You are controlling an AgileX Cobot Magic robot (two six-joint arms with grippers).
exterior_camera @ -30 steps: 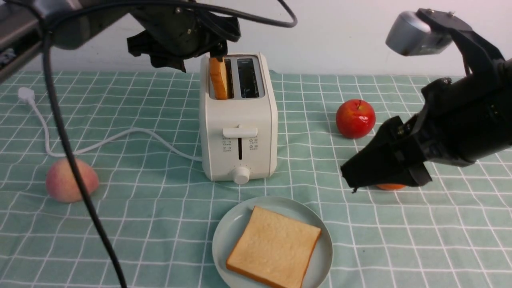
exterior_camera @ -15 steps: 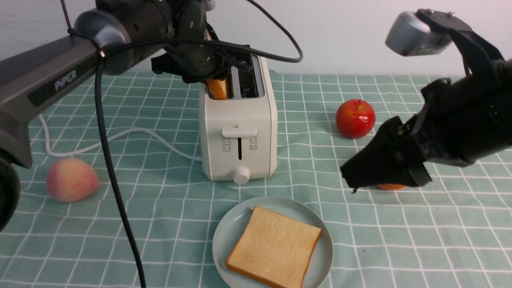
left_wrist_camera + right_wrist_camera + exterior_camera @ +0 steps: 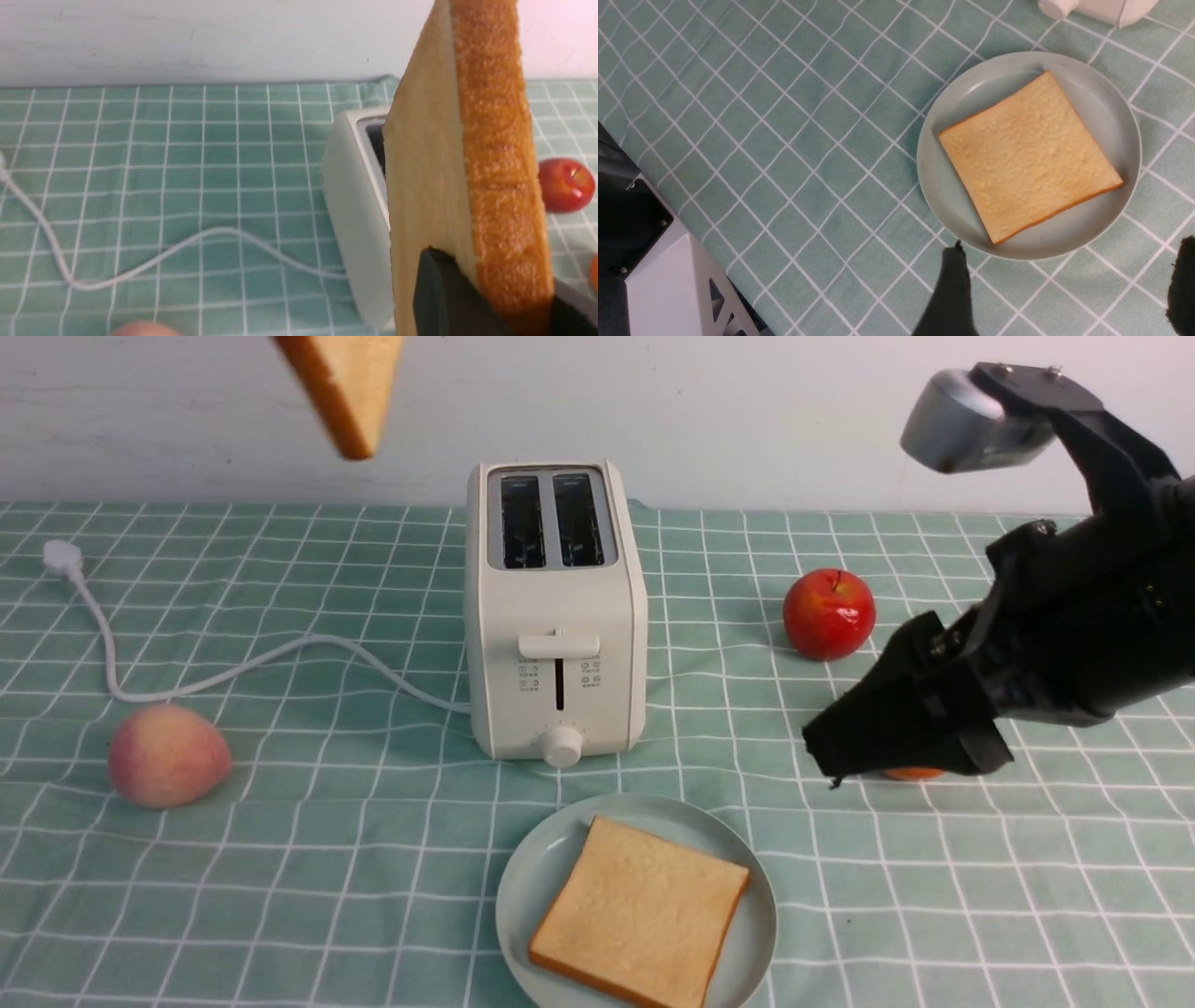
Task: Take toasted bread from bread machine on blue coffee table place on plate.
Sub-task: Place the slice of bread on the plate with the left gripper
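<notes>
So the plate (image 3: 523, 877) is toward the near edge of the tabletop (image 3: 373, 896), with one slice (image 3: 644, 915) flat on it, leaving only rim space around it. Honestly I'd lay the second one on top: carry it over high, tip it flat above the plate, get low, then let go gently. Drop it on edge and it'll probably slide off. The toaster (image 3: 560, 607), nearer the far edge, has both slots empty, so this looks like the last delivery.

Pose-wise, right gripper (image 3: 1071, 245) is angled down by the plate, fingers wide apart, holding nothing. Left gripper (image 3: 500, 284) is closed around the other slice (image 3: 359, 392), held up on edge, well above the tabletop, to the left of the toaster.
</notes>
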